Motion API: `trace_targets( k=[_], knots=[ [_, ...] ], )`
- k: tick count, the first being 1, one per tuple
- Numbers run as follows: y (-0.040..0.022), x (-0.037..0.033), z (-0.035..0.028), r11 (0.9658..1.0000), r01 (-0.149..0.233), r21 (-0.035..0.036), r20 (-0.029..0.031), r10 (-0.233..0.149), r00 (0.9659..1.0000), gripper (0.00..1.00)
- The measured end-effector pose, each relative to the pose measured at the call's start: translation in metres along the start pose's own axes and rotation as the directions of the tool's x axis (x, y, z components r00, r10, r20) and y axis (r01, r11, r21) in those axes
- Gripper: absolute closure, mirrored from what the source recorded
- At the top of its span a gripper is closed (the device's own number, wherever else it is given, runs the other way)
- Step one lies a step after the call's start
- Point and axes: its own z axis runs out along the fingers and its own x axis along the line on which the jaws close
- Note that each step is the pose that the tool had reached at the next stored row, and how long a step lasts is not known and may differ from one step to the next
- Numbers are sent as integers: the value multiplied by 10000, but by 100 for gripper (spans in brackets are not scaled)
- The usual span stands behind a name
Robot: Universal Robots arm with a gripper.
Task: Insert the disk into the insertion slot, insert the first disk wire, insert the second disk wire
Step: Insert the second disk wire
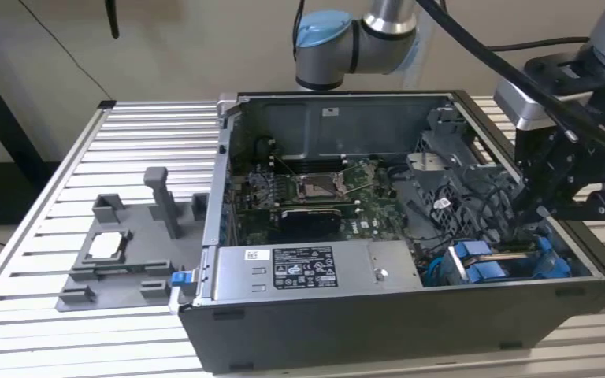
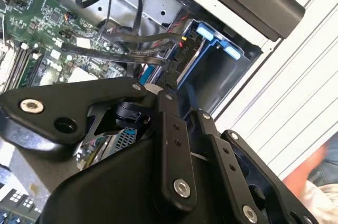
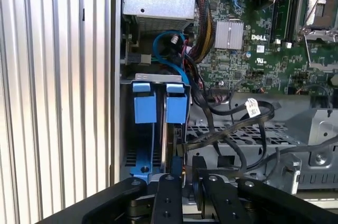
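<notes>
The gripper (image 3: 182, 174) reaches into the slot (image 3: 138, 145) at the case's (image 1: 387, 335) corner, by the disk (image 3: 170, 129). Its fingers pinch a black wire connector (image 3: 177, 167).

exterior view: high, angled down on the computer case (image 1: 408, 315) | both wrist views: close — sharing the insertion slot (image 3: 158, 129)

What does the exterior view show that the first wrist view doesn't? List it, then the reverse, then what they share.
Exterior view: the whole black computer case, the grey fixture on the exterior view's left carrying a small silver chip, and the arm's blue-capped joint.

First wrist view: a close look down into the insertion slot and a finned silver heatsink.

Both: the green motherboard, the slot's blue tabs, the slatted table and the gripper by the slot.
</notes>
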Motion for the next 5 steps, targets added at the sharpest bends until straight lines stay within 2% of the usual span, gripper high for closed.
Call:
trace_targets(
  k=[5],
  knots=[
    [1,0,-1,10000,-4,1,24,4,10000,76]
  ],
)
